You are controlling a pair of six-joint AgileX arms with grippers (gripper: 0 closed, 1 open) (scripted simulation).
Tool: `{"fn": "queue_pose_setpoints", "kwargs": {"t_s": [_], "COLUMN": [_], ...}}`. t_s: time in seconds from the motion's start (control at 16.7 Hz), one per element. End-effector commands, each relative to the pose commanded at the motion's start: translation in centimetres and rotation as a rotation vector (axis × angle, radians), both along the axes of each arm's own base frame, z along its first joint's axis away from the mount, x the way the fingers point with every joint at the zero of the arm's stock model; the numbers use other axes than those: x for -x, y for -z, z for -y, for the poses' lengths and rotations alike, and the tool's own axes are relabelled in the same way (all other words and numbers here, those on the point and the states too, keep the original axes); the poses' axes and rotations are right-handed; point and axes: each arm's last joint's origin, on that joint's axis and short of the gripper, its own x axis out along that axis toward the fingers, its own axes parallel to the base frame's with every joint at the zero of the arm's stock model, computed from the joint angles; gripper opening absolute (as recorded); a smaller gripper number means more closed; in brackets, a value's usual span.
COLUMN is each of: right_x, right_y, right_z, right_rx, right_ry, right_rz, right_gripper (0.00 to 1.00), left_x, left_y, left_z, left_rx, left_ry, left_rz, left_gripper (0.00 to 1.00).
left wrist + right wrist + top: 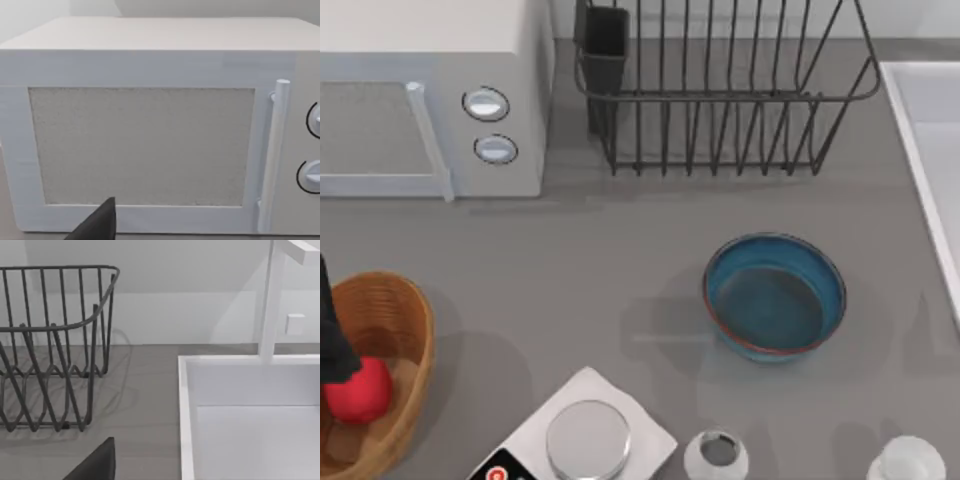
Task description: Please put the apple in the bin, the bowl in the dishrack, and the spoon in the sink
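A rendered kitchen counter: microwave [430, 95], dishrack [720, 90], sink [930, 150], bowl [775, 295].

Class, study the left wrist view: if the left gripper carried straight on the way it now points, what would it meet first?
Most likely the microwave, at its door panel, squarely ahead of the left gripper's dark finger. Nothing visible lies between them, though the depth is hard to judge.
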Motion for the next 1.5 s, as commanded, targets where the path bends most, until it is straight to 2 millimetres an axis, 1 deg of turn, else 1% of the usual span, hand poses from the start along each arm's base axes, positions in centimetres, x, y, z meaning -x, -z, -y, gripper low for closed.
{"fn": "queue_pose_setpoints", "kwargs": {"t_s": [0.18, 0.36, 0.54, 0.72, 0.84, 0.96, 1.14, 1.32, 1.5], "right_x": [-0.8, -3.0, -6.7, -11.4, -14.6, -17.4, -20.6, -22.3, -22.6], "right_y": [-2.8, -5.9, -8.6, -9.8, -9.7, -8.9, -7.0, -5.5, -5.1], "right_z": [-0.5, -1.5, -3.1, -5.6, -7.5, -9.5, -12.1, -13.8, -14.2], "right_rx": [-0.036, -0.069, -0.087, -0.083, -0.068, -0.045, -0.006, 0.024, 0.032], "right_ry": [-0.036, -0.07, -0.091, -0.091, -0.079, -0.06, -0.026, 0.0, 0.008], "right_rz": [-0.158, -0.377, -0.628, -0.884, -1.045, -1.188, -1.357, -1.458, -1.484], "right_gripper": [1.0, 1.0, 1.0, 1.0, 1.0, 1.0, 1.0, 1.0, 1.0], "left_x": [0.0, 0.0, 0.0, 0.0, 0.0, 0.0, 0.0, 0.0, 0.0], "left_y": [0.0, 0.0, 0.0, 0.0, 0.0, 0.0, 0.0, 0.0, 0.0], "left_z": [0.0, 0.0, 0.0, 0.0, 0.0, 0.0, 0.0, 0.0, 0.0], "left_rx": [0.0, 0.0, 0.0, 0.0, 0.0, 0.0, 0.0, 0.0, 0.0], "left_ry": [0.0, 0.0, 0.0, 0.0, 0.0, 0.0, 0.0, 0.0, 0.0], "left_rz": [0.0, 0.0, 0.0, 0.0, 0.0, 0.0, 0.0, 0.0, 0.0], "left_gripper": [1.0, 1.0, 1.0, 1.0, 1.0, 1.0, 1.0, 1.0, 1.0]}}
